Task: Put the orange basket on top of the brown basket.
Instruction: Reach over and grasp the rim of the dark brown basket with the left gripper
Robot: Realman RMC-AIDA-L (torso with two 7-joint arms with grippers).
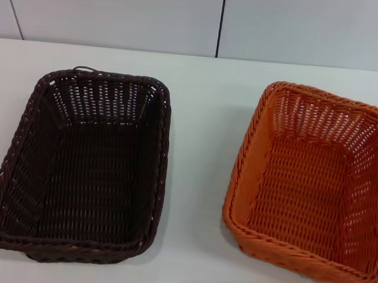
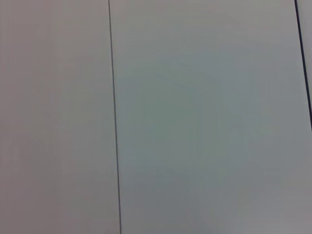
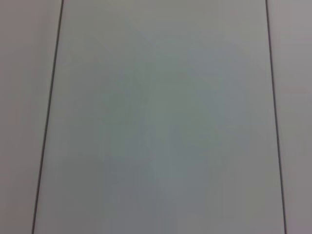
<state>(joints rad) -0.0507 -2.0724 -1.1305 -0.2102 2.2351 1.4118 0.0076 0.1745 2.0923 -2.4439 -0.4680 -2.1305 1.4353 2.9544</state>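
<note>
On the white table (image 1: 201,149), brown basket (image 1: 82,166) and orange basket (image 1: 310,184) sit apart, unlabelled.

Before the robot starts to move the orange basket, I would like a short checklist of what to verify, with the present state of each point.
1. Bright orange rectangular woven basket upright on the white table, on the robot's right: ok.
2. Dark brown rectangular woven basket upright on the robot's left: ok.
3. Gap between the two baskets, not touching: ok.
4. Both baskets empty inside: ok.
5. Orange basket fully in the head view: not ok, its right rim reaches the picture edge.
6. Gripper positions: cannot tell; neither gripper appears in any view, and both wrist views show only plain wall panels.
</note>
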